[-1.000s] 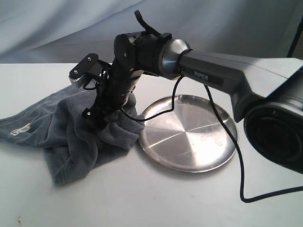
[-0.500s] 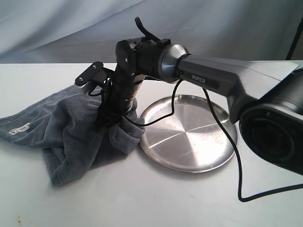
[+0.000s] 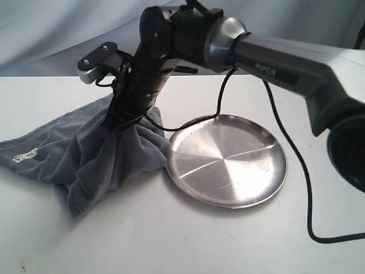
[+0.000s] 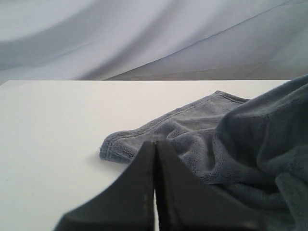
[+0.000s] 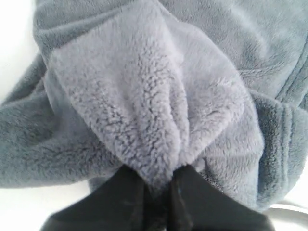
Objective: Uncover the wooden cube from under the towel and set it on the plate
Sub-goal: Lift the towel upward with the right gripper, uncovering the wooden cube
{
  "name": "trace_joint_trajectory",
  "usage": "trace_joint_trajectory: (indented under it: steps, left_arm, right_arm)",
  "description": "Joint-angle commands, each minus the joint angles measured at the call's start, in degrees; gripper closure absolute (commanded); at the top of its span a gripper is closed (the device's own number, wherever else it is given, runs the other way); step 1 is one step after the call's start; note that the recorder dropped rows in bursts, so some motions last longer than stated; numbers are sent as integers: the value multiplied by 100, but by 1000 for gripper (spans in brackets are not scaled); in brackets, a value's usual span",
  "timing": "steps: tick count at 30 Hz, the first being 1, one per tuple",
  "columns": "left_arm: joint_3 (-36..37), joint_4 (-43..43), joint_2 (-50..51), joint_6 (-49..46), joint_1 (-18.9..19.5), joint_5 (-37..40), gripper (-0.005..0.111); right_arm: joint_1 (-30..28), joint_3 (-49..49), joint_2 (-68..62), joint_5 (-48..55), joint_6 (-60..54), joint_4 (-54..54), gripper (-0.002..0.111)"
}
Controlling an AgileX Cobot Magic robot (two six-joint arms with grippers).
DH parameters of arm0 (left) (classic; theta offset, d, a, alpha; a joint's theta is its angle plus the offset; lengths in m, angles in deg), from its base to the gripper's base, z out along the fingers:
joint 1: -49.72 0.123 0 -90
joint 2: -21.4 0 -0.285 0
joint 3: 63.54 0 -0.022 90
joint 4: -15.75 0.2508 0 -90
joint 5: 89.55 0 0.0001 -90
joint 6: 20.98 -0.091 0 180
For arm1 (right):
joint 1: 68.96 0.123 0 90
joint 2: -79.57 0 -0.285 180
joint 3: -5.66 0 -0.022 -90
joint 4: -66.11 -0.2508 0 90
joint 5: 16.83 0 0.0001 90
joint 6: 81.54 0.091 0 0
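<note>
The dark grey fluffy towel lies bunched on the white table left of the shiny steel plate. My right gripper is shut on a fold of the towel and holds it pulled up into a peak. The wooden cube is hidden. In the left wrist view my left gripper is shut with nothing in it, low over the table beside the towel. The left gripper does not show in the exterior view.
A black cable hangs from the right arm and loops over the table right of the plate. A white label sits at the towel's far left edge. Grey cloth backdrop behind the table.
The right gripper closed on the towel and rose, lifting a fold of it into a peak. The arm swung upward and slightly left.
</note>
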Motion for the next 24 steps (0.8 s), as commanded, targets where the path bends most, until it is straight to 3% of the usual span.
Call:
trace_joint_trajectory:
  steps: [1,24]
  left_arm:
    - [0,-40,-13,22,-18,-58,107]
    - [0,-40,-13,3,-18,-58,107]
  right_arm:
    - [8,-4,476,63,-85,-111,108]
    - [18,-31,1221,-407,-365,-852,108]
